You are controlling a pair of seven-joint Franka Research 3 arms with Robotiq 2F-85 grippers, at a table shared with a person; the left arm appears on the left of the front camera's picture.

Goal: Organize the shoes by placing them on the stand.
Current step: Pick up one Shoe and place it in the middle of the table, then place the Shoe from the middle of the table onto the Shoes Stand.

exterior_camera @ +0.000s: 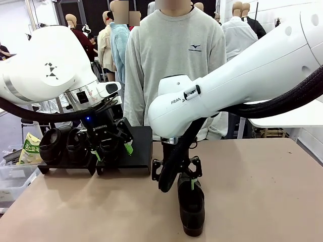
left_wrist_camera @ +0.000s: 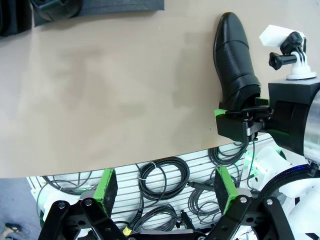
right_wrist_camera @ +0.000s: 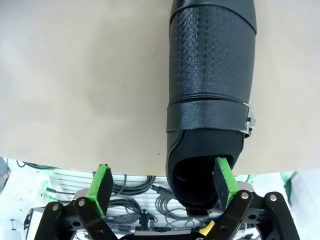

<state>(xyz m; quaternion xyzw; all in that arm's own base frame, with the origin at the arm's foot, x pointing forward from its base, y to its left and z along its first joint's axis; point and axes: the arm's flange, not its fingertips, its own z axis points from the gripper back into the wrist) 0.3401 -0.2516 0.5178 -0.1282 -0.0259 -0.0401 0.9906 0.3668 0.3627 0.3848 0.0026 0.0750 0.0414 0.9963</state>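
Observation:
One black shoe lies on the table near the front edge, toe pointing toward the person. My right gripper hangs over its heel, open. In the right wrist view this shoe has one green pad inside its opening and the other pad well clear to the side. Two more black shoes sit on the left end of the low black stand. My left gripper hovers open in front of the stand, with nothing between its fingers.
A person in a grey sweatshirt stands behind the far edge. A clear bin with a yellow-green packet sits off the table's left. Bare tabletop spreads to the right. Coiled cables lie below the near edge.

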